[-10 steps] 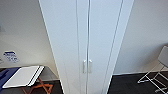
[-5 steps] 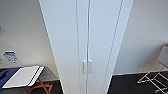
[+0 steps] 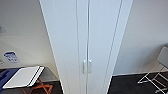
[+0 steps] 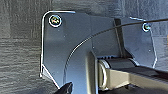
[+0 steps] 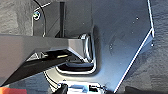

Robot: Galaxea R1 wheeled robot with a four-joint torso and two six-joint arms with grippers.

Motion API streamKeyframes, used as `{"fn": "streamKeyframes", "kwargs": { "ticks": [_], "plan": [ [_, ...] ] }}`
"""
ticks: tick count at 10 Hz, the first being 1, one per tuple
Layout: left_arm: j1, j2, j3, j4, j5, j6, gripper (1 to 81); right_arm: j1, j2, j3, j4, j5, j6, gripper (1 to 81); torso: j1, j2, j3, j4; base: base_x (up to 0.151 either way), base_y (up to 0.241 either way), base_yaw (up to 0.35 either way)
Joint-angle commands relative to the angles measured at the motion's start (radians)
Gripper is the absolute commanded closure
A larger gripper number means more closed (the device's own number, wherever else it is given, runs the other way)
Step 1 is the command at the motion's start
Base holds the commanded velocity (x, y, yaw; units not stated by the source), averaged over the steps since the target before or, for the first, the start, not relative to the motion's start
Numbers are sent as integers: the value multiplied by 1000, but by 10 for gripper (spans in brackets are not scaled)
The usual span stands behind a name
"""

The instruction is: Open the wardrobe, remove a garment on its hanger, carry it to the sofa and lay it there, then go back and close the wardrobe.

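Observation:
The wardrobe (image 3: 86,37) stands straight ahead in the head view, tall, narrow and white. Both of its full-height doors are shut. Its two small white vertical handles (image 3: 87,66) sit side by side at the seam between the doors, low in the picture. The garment, the hanger and the sofa are hidden or out of view. Both wrist views look down past the robot's own dark plates at dark carpet (image 4: 20,57).
A white folding table (image 3: 23,76) on orange legs stands to the left of the wardrobe, with a blue object beside it. A white metal rack or chair frame (image 3: 156,75) stands at the right. White walls flank the wardrobe, and the floor is dark.

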Motion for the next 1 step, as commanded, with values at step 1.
{"fn": "streamKeyframes", "kwargs": {
  "ticks": [1],
  "plan": [
    [-10, 49, -54, 20, 52, 14, 10, 16, 27, -4, -21, -47, -6, 10, 0, 0, 0, 0, 0, 0, 0]
  ]
}}
